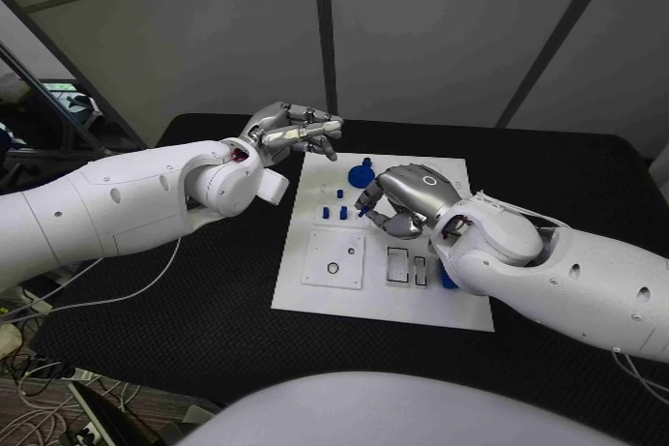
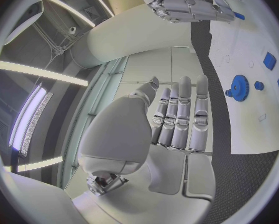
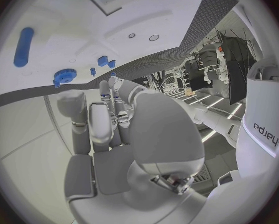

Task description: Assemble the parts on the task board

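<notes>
The things are carried by a black bench (image 1: 167, 330) with a finely textured top. A white task board (image 1: 334, 301) (a rectangular plate, slightly turned against the bench edges) is laid flat at its middle. White cables (image 1: 84, 277) are draped over the bench's left edge.
</notes>
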Robot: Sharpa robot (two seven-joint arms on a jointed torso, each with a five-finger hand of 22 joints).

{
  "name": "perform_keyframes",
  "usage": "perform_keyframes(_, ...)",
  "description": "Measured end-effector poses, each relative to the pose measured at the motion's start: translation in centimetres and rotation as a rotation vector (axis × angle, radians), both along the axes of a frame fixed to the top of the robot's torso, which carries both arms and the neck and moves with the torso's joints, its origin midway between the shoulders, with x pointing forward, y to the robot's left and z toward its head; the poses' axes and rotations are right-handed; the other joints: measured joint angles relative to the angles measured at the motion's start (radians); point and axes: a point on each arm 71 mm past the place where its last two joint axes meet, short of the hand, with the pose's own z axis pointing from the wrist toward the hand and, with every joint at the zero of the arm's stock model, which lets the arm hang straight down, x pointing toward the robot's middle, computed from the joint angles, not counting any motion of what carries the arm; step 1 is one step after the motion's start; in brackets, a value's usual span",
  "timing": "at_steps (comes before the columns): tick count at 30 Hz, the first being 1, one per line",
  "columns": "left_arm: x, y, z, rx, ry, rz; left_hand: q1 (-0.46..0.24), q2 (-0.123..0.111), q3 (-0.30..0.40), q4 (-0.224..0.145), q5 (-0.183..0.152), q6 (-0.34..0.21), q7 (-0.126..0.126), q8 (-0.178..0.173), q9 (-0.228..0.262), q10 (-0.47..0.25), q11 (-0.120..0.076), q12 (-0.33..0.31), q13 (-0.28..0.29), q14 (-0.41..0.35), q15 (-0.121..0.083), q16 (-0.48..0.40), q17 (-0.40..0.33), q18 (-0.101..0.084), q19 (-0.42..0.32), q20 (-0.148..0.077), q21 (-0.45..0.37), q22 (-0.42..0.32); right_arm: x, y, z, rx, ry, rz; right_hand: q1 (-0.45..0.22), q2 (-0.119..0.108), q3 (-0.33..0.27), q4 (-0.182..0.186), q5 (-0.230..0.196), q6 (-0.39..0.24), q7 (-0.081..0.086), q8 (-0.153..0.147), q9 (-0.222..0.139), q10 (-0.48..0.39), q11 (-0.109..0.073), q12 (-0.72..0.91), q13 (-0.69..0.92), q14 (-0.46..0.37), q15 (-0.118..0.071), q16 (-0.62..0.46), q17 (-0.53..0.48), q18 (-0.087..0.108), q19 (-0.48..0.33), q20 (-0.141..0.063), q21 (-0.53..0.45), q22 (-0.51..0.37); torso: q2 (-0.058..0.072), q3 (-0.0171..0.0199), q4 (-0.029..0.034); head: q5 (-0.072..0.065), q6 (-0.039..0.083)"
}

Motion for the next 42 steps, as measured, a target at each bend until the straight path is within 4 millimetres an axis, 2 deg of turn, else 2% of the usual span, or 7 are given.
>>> perform_keyframes(5,0.1,0.1,0.0,-0.007,0.002,0.008,0.000,0.000,0.000,0.000,0.000,0.000,0.000,0.000,0.000,0.000,0.000,0.000,0.000,0.000,0.000,0.000,0.000,0.000,0.000,0.000,0.000,0.000,-0.4,0.3,-1.1,-0.015,0.026,0.011,0.000,0.000,0.000,0.000,0.000,0.000,0.000,-0.002,0.000,0.000,0.000,0.000,0.000,0.000,0.000,0.000,0.000,0.000,0.000,0.000,0.000,0.000,0.000,-0.0001,-0.0012,0.007,-0.001)
perform_keyframes(17,0.1,0.0,0.0,-0.015,0.004,0.015,0.000,0.000,0.000,0.000,0.000,0.000,0.000,0.000,0.000,0.000,0.000,0.000,0.000,0.000,0.000,0.000,0.000,0.000,0.000,0.000,0.000,0.000,-1.0,0.7,-3.1,-0.053,0.071,0.028,0.000,0.000,0.000,0.000,0.000,-0.001,-0.001,-0.005,0.000,0.000,0.000,0.000,0.000,0.000,0.000,0.000,0.000,0.000,0.000,0.000,0.000,0.000,-0.001,-0.0003,-0.0016,0.007,-0.001)
perform_keyframes(42,0.2,-0.2,0.0,-0.019,0.005,0.014,0.000,0.000,0.000,0.000,0.000,0.000,0.000,0.000,0.000,0.000,0.000,0.000,0.000,0.000,0.000,0.000,-0.001,0.000,0.004,0.004,0.000,-0.001,-1.5,1.5,-3.9,-0.083,0.102,0.053,0.000,0.000,0.000,0.000,0.000,0.001,0.001,-0.002,0.000,0.000,0.000,-0.004,0.000,0.000,0.000,0.000,-0.001,0.000,0.000,0.000,0.000,0.001,0.000,0.0003,-0.0014,0.005,-0.001)
